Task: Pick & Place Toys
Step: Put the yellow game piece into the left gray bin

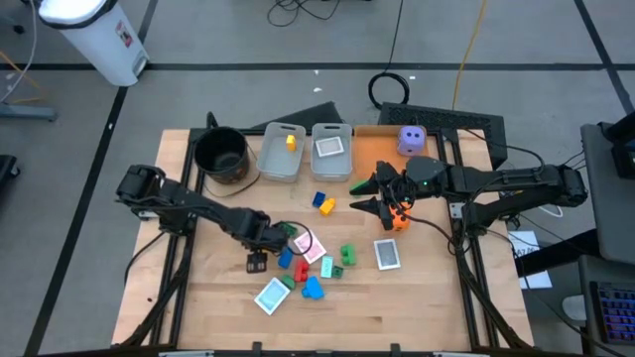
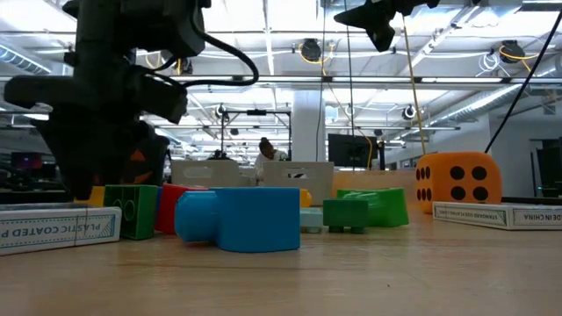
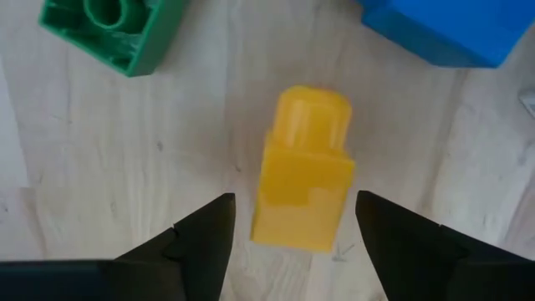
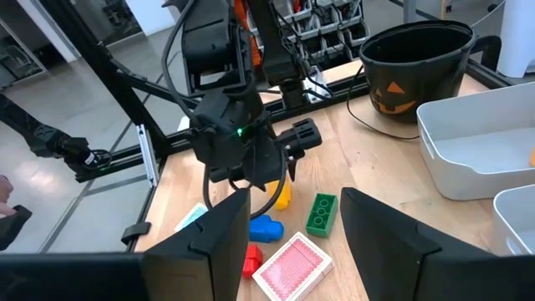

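Note:
A yellow block (image 3: 303, 171) lies on the wood table between the open fingers of my left gripper (image 3: 292, 244), which stand on either side of it without touching. This gripper points down over the toy pile (image 1: 281, 236). A green block (image 3: 113, 29) and a blue block (image 3: 443, 29) lie just beyond it. My right gripper (image 1: 372, 193) is open and empty, above the table beside the orange die (image 1: 397, 220). The purple die (image 1: 412, 139) sits on the orange tray. Cards (image 1: 387, 254) (image 1: 271, 296) and more blocks (image 1: 347, 256) lie scattered at mid-table.
A black pot (image 1: 220, 154) and two clear bins (image 1: 281, 151) (image 1: 332, 149) stand along the far edge, one holding a yellow block, the other a card. A blue-and-yellow pair of blocks (image 1: 322, 203) lies between the arms. Bare wood shows along the near edge.

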### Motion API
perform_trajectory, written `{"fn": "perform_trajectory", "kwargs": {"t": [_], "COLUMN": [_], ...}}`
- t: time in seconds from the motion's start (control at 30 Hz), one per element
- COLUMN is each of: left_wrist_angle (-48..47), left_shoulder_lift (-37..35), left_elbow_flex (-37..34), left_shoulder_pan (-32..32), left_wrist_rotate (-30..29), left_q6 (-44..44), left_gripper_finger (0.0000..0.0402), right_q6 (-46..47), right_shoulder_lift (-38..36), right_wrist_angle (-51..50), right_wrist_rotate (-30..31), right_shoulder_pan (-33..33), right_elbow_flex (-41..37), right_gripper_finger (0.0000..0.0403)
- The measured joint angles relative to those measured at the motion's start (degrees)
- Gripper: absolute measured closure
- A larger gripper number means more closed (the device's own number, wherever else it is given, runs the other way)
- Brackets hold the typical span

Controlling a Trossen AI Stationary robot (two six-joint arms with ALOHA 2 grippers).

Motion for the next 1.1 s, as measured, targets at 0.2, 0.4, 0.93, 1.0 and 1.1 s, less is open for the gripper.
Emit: {"fn": "perform_trajectory", "kwargs": {"t": [0.2, 0.4, 0.93, 1.0, 1.1], "left_wrist_angle": [1.6, 3.4, 2.3, 2.3, 3.0], "left_shoulder_lift": [0.0, 0.0, -7.1, -10.5, -16.2], "left_elbow_flex": [0.0, 0.0, 1.0, 1.4, 2.5], "left_shoulder_pan": [1.1, 2.0, 8.5, 9.9, 12.1], "left_wrist_rotate": [0.0, 0.1, 8.1, 7.5, 6.5], "left_q6": [-0.5, -1.1, -10.1, -11.4, -14.3], "left_gripper_finger": [0.0187, 0.0259, 0.0264, 0.0267, 0.0267], "right_q6": [-0.1, 0.1, -1.2, -1.4, -1.5], "right_shoulder_lift": [0.0, 0.0, 0.0, 0.0, 0.0], "right_wrist_angle": [0.0, 0.0, 0.6, 0.6, 0.6], "right_wrist_rotate": [1.6, 1.5, 1.5, 1.4, 1.4], "right_shoulder_pan": [0.0, -0.1, -0.1, -0.1, -0.1], "right_elbow_flex": [0.0, 0.0, 0.0, 0.0, 0.0], "right_gripper_finger": [0.0222, 0.0222, 0.0222, 0.0222, 0.0222]}}
